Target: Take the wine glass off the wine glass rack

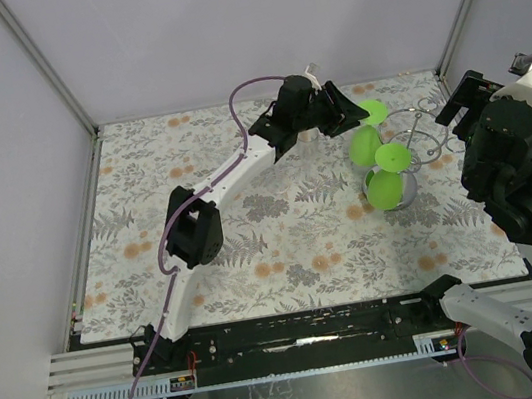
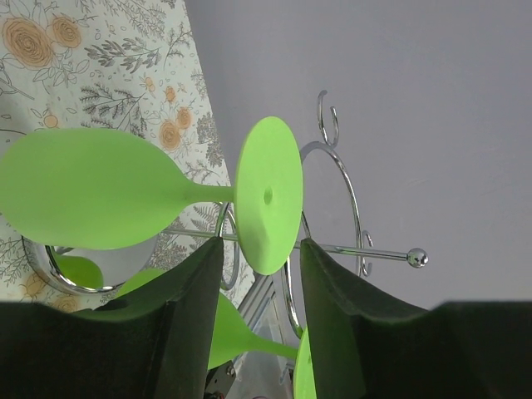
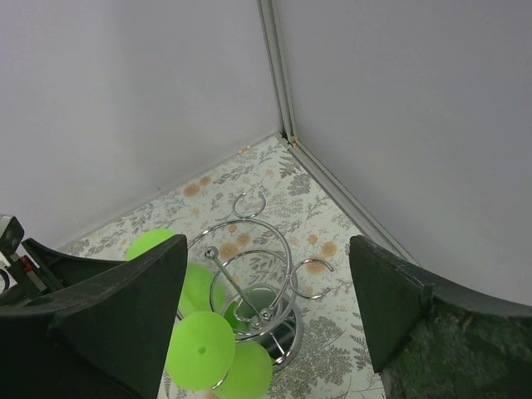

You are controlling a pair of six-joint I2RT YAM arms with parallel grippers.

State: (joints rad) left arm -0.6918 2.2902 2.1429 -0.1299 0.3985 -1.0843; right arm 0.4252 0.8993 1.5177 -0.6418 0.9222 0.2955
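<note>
The silver wire wine glass rack (image 1: 419, 132) stands at the far right of the table. Two green wine glasses hang on it upside down: one on the far side with its foot (image 1: 374, 112) up, one on the near side (image 1: 389, 188). My left gripper (image 1: 345, 111) is open at the far glass. In the left wrist view the rim of that glass's foot (image 2: 268, 195) sits between my fingers (image 2: 193, 307), and its bowl (image 2: 83, 199) is to the left. My right gripper (image 3: 268, 245) is open and empty, high above the rack (image 3: 264, 264).
The floral table mat (image 1: 254, 252) covers the table. Grey walls stand close behind and to the right of the rack, with a metal corner post (image 3: 278, 75). The rack's central post ends in a small ball (image 2: 417, 258).
</note>
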